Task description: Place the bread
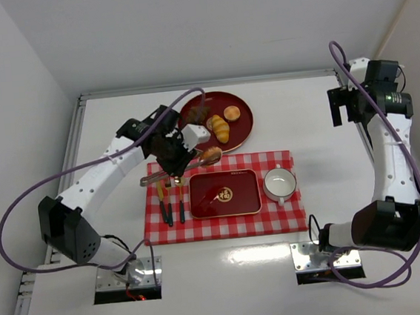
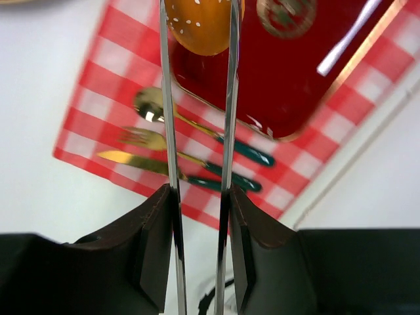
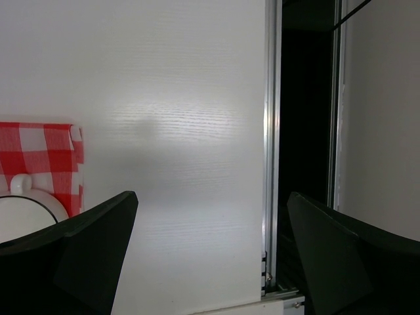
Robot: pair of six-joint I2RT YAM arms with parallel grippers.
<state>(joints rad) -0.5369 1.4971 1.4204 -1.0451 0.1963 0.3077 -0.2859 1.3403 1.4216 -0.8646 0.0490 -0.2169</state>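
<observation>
bread (image 2: pixel 200 23), golden and dotted with pale seeds, sits pinched between the tips of a pair of long metal tongs (image 2: pixel 169 131). the left gripper (image 2: pixel 200 203) is closed on those tongs, its dark fingers pressing the two blades from outside so they run almost parallel. in the overhead view the bread (image 1: pixel 211 155) hangs off the surface, above the far left corner of the red rectangular tray (image 1: pixel 207 202), which lies on a red-and-white checked cloth (image 1: pixel 231 226) on the white tabletop (image 1: pixel 229 275). the tray carries a small gold emblem (image 1: pixel 225 194) near its middle.

left of the tray, on the cloth, a gold spoon (image 2: pixel 149 105), fork (image 2: pixel 141 138) and knife (image 2: pixel 125 157) with green handles lie side by side. a white cup (image 1: pixel 279 184) stands just right of the tray. beyond the cloth a round red plate (image 1: pixel 245 124) holds a ridged yellow roll (image 1: pixel 220 129), a small round bun (image 1: pixel 232 113) and a dark pastry (image 1: pixel 195 114).

the right gripper (image 3: pixel 210 249) is held up at the far right edge, well apart from everything, its fingers spread wide with nothing between them.
</observation>
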